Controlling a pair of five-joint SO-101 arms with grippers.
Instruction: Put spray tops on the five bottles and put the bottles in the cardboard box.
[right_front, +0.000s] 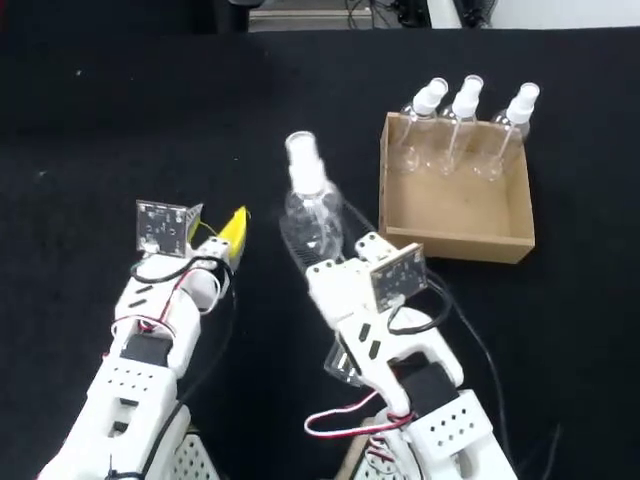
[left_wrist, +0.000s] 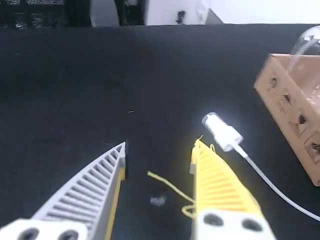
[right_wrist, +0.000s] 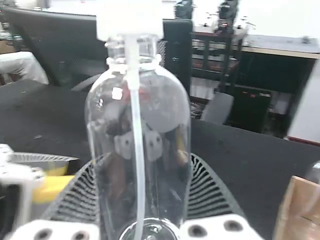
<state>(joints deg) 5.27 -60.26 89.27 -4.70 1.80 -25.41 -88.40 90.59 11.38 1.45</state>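
Left gripper (left_wrist: 159, 152) is held above the table with jaws half open, right gripper (right_wrist: 142, 190) is clamped round a bottle (right_wrist: 137, 115), both arms side by side.

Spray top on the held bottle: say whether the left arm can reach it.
Probably yes: the left hand is open, and the spray top is just beyond it, on the bottle in the right gripper, with nothing between them.

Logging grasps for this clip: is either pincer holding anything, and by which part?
The right pincer grips the clear bottle around its lower body, with its spray top on. The left pincer is open and holds nothing.
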